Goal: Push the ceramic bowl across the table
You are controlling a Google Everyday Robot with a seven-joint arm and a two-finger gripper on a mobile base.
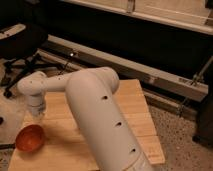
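While the ceramic bowl (30, 138) sat at the tabletop's (135, 112) lower-left edge, the gripper (35, 116) hung just above-right of it, toward the frame's left.

End effector (36, 116) low, arm reaching left

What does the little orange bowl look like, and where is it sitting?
The ceramic bowl is small, round and shiny orange-red, darker inside, and nothing can be seen in it. It sits upright on the wooden table, close to the table's left edge near the front corner. The gripper hangs just above and behind it, at the end of the big white arm. It is too close to tell whether the gripper touches the bowl's rim. Nothing else is near the bowl.
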